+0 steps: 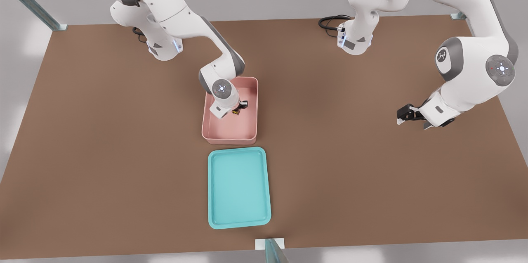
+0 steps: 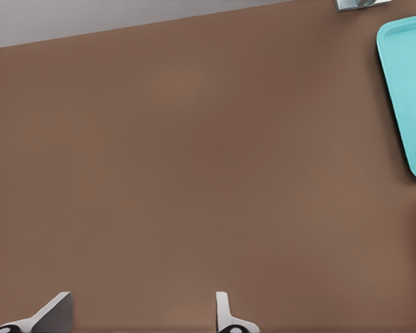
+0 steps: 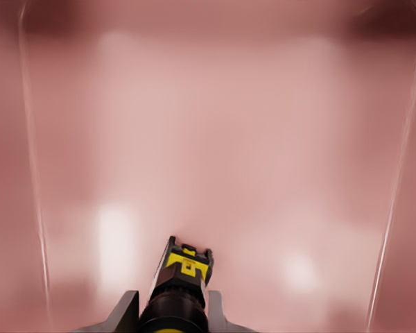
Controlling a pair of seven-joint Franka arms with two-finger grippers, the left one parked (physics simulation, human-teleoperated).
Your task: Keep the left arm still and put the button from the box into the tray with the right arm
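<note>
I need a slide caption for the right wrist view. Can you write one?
Wrist-camera view inside the pink box: the gripper closed on the button, just above the box floor.

The working arm is glossy white, built of rounded shells with dark grey bands at the joints. A grey disc with small blue-white lights caps its wrist. Its hand (image 1: 240,108) is a white block carrying short black fingers with pale tips.

A brown table (image 1: 123,151) with a black cable (image 1: 330,21) coiled at its far edge.
</note>
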